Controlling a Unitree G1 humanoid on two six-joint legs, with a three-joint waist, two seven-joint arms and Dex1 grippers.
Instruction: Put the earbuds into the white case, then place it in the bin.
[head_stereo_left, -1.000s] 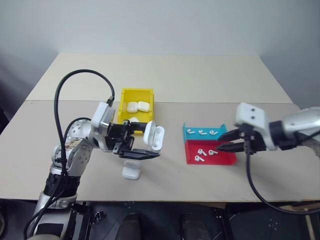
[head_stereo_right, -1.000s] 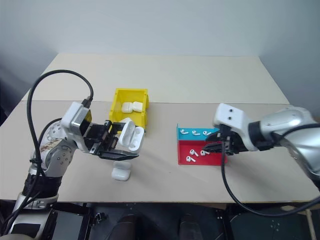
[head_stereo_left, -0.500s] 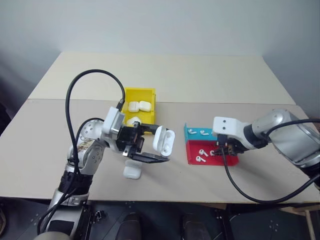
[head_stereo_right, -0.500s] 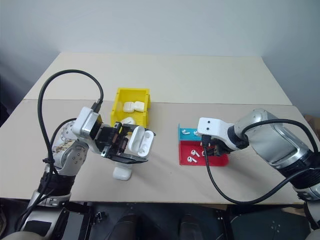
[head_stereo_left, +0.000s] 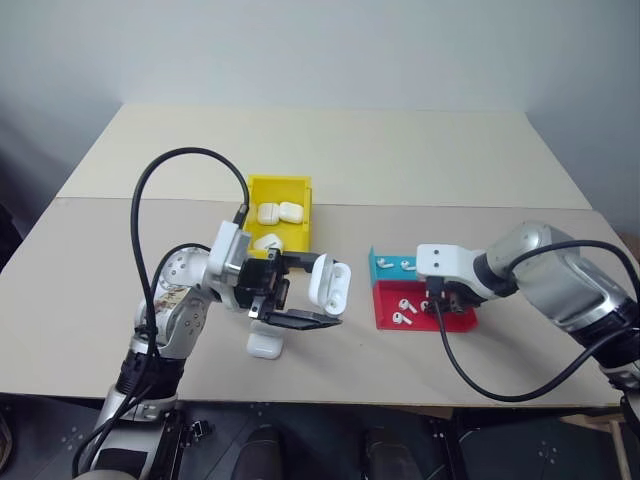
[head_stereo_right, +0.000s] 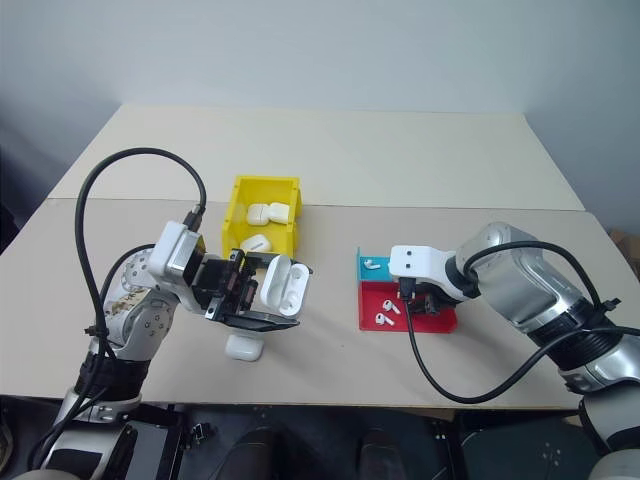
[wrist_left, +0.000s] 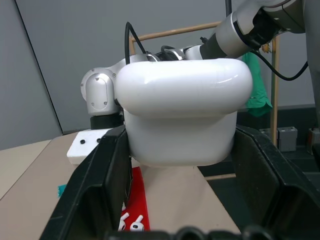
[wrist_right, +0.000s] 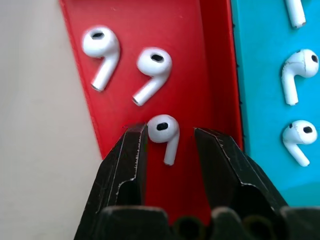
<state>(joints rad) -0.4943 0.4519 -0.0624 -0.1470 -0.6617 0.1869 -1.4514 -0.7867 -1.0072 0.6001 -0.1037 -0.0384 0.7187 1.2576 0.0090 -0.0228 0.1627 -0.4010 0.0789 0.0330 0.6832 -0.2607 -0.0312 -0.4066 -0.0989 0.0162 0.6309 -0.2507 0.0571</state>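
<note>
Clearly the two arms have split the work: the left pincer (head_stereo_left: 300, 292) holds the white case (head_stereo_left: 329, 283) up off the tabletop (head_stereo_left: 420, 160), its two black fingers set wide and pressed against the case's sides, with the hinged lid flipped open so the inside is presented toward the other arm, probably so an earbud can be dropped straight in without setting the case down. In the left wrist view the case (wrist_left: 182, 117) sits squarely between the fingers, which suggests a steady hold. The right pincer (wrist_right: 170, 137) points steeply down into the red half of the low red-and-blue tray (head_stereo_left: 455, 320), its fingers partly open and straddling one earbud (wrist_right: 165, 134); the black tips stand just beside the bud on either side and seem not yet to have closed on it, so it holds nothing. Two more earbuds (wrist_right: 150, 67) lie apart on the red floor, and three others (wrist_right: 297, 72) rest in the blue compartment, the halves probably keeping one side's buds from the other's. Approaching from above with the bud centred in the gap looks like the setup for a pinch on so small and glossy a thing, which could easily slip or roll if the tips close unevenly. The yellow bin (head_stereo_left: 252, 190) stands behind the left arm with several closed white cases (head_stereo_left: 279, 212) already inside, and another closed case (head_stereo_left: 265, 345) lies on the tabletop beneath the left pincer. Judging by this, the first earbud pick-up is the step in hand.
</note>
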